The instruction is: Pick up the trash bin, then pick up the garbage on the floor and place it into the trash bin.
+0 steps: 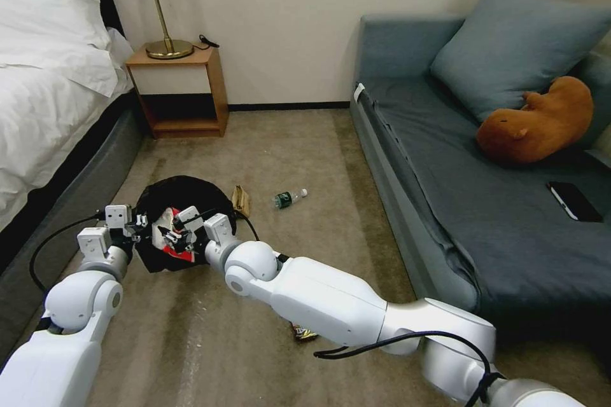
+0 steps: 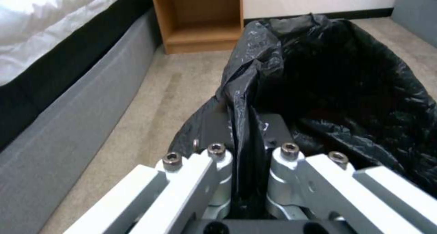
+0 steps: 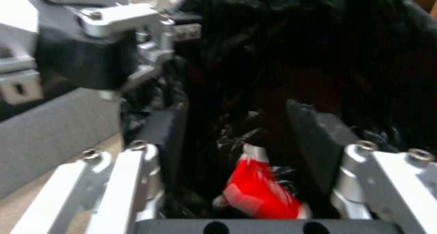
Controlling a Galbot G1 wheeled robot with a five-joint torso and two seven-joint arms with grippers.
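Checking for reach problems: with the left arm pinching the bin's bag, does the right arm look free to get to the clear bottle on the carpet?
Probably yes. The bottle lies on open carpet beyond the trash bin, a small tan scrap beside it. But the right gripper sits over the bin with the red wrapper between its open fingers.

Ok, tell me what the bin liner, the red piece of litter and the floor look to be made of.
Bin liner: thin black plastic film, glossy, going by its crinkles and highlights. Red litter: probably a shiny plastic or foil snack wrapper, crumpled with white print; too blurred to be sure. Floor: beige short-pile carpet, matte, faintly streaked.
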